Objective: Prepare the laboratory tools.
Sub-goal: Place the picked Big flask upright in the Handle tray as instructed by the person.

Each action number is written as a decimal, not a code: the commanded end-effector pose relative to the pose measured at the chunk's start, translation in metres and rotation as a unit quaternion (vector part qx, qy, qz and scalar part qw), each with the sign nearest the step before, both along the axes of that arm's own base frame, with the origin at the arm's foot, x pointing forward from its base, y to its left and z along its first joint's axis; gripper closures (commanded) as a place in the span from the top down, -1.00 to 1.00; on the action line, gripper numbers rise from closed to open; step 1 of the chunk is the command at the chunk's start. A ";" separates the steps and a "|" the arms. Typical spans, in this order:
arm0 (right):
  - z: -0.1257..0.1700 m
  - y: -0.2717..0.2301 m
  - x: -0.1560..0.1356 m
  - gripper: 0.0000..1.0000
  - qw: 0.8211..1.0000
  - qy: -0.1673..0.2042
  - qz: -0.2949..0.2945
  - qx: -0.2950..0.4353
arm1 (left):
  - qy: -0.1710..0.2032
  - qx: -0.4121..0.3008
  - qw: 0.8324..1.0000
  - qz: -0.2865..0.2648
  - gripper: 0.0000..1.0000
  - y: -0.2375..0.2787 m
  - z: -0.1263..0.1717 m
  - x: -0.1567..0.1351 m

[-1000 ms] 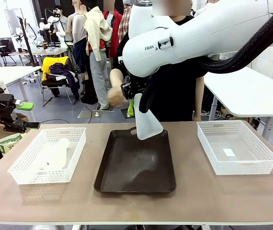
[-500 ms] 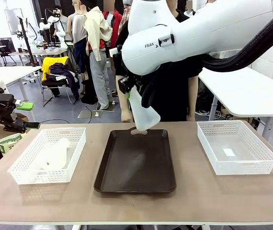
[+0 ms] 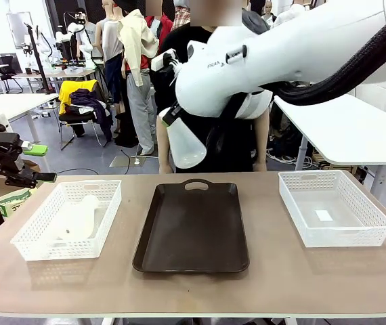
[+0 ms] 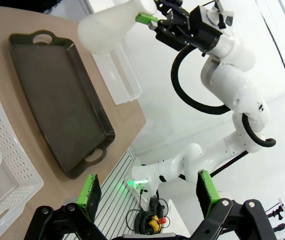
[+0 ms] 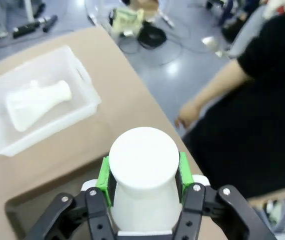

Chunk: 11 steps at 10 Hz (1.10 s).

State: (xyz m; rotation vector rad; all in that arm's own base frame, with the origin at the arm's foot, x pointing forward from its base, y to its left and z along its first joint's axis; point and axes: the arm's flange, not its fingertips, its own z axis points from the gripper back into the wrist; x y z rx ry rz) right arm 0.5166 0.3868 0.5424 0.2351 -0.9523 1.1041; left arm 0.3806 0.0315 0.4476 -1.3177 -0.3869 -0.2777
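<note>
Table (image 3: 315, 284), tan top, shared with a person standing at the far side; bore one tray and two baskets.

Tray (image 3: 193, 233), dark brown, handled, at centre; lay bare. Judged the likely setting-out place, with nothing on it yet.

Left basket (image 3: 37, 252), white lattice; held one flask. Right basket (image 3: 335, 238), white lattice, stood well apart on the other side of the tray; no flask in it.

Held flask (image 3: 183, 145), milky translucent plastic with a wide cone base and narrow neck; hung in the air above the tray's far end, tilted, touching nothing but the pads. Looked light and empty, and the smooth, slim neck could slip.

Second flask (image 3: 78, 217), same make; lay on its side in the left basket, untouched.

Right gripper (image 5: 143, 175), green pads clamped on the neck of the held flask, base pointing away from the wrist.

Left gripper (image 4: 147, 192), jaws spread wide and empty, hovered over the table's left end.

Progress, as judged: early. One flask was lifted but not placed, and the other was yet to be fetched.
</note>
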 end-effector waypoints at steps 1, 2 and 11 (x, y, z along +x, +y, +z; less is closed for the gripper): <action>-0.012 -0.048 0.000 -1.00 0.989 -0.005 0.130 0.076 | -0.001 -0.005 1.000 -0.002 1.00 0.001 0.002 -0.001; -0.015 -0.051 -0.001 -1.00 0.983 -0.021 0.152 0.097 | -0.001 -0.005 1.000 -0.002 1.00 0.001 0.002 -0.001; -0.009 -0.039 0.029 -1.00 0.977 -0.042 0.188 0.091 | -0.001 -0.005 1.000 -0.002 1.00 0.001 0.002 -0.001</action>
